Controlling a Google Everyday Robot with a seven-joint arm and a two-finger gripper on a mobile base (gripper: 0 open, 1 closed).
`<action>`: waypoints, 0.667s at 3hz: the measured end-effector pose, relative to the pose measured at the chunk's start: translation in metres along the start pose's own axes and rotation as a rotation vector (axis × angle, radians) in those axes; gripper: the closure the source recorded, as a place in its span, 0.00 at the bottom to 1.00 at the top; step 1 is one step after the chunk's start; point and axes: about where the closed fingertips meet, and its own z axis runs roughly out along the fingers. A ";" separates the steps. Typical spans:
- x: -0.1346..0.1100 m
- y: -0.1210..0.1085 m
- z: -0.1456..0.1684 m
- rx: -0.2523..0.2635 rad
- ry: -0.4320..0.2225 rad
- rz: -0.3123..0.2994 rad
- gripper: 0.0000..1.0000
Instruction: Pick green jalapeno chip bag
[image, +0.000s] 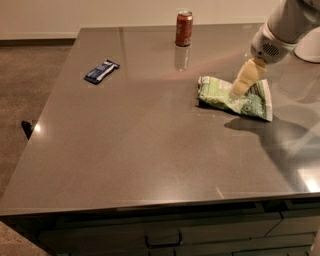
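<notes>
The green jalapeno chip bag (220, 96) lies flat on the grey steel table (140, 140), right of centre. It is light green and white, wrinkled, with dark print. My gripper (238, 89) comes down from the upper right on a white arm, and its cream-coloured tip is right over the middle of the bag, still some way above its surface.
A red soda can (184, 28) stands upright at the table's far edge, behind the bag. A small dark-blue wrapper bar (101, 71) lies at the far left. The arm's shadow (265, 127) falls on the table right of the bag. Drawers (165, 235) front the counter.
</notes>
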 end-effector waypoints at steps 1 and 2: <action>-0.005 0.006 0.021 -0.038 -0.002 0.012 0.00; -0.009 0.018 0.036 -0.075 -0.005 0.013 0.00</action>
